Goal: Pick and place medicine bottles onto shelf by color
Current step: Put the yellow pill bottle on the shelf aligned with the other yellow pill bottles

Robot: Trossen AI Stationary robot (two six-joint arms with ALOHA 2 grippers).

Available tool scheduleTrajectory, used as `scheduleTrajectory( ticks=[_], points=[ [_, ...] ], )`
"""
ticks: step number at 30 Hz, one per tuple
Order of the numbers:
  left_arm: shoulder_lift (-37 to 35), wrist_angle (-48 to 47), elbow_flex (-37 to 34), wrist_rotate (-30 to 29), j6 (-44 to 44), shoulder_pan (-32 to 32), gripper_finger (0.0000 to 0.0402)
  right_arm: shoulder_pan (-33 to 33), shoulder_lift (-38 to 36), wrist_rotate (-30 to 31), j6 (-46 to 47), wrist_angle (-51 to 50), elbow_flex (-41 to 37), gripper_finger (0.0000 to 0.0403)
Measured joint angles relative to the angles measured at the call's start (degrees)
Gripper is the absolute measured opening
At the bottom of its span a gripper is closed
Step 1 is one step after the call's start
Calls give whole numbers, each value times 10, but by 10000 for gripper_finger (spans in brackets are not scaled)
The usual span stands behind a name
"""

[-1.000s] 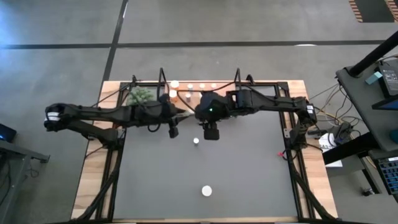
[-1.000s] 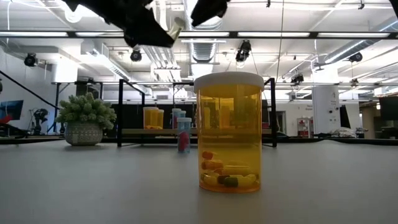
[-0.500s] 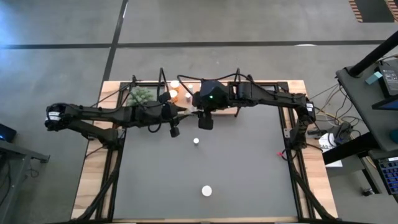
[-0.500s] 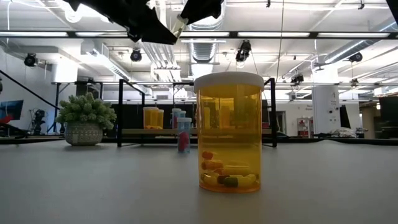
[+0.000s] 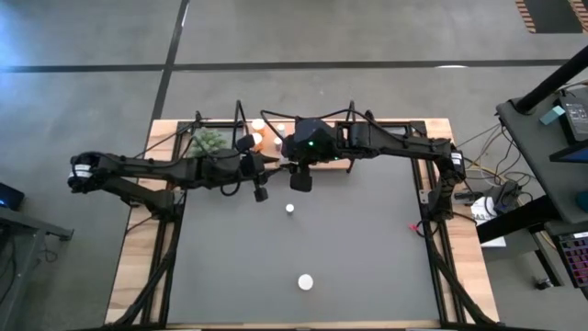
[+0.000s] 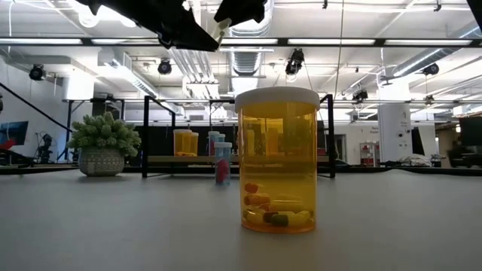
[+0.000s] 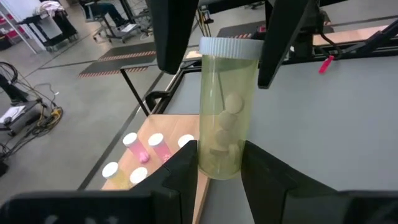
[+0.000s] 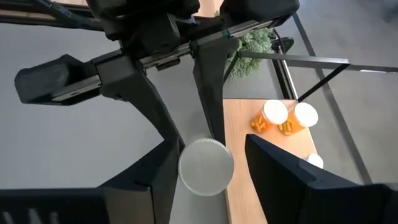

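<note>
Nearest the low camera, a large orange bottle [image 6: 278,159] stands at frame centre on the mat [image 5: 367,257]. A blue bottle [image 6: 223,163] stands behind it, and the shelf [image 8: 239,118] and plant [image 6: 103,143] lie beyond at the far edge. Both arms meet in the air at the upper centre of the high view, just in front of the shelf. This looks like a hand-over. The left gripper [image 7: 217,152] is clamped on the lower body of a yellow-green bottle [image 7: 227,118] with pale tablets inside. The right gripper [image 8: 211,155] straddles its cap [image 8: 206,167], jaws parted. One finger is about touching the cap and the other shows a gap, so it has hold of nothing yet. To do this well, the right gripper should centre on the cap, or better just under it on the body, so both fingers meet it together and do not push it sideways. The left gripper should let go only once that grip is firm, since a smooth, round bottle can twist or slip. On the shelf, orange bottles [image 8: 275,115] stand paired and pink ones [image 7: 160,148] are grouped. This bottle probably wants its own spot apart from both.
</note>
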Motion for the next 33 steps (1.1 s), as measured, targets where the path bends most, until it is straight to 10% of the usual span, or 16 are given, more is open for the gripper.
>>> scheduleTrajectory(
  ticks=[33],
  points=[
    [1, 9, 0, 0, 1, 0, 92, 0, 0, 0, 46, -6, -2, 106]
  ],
)
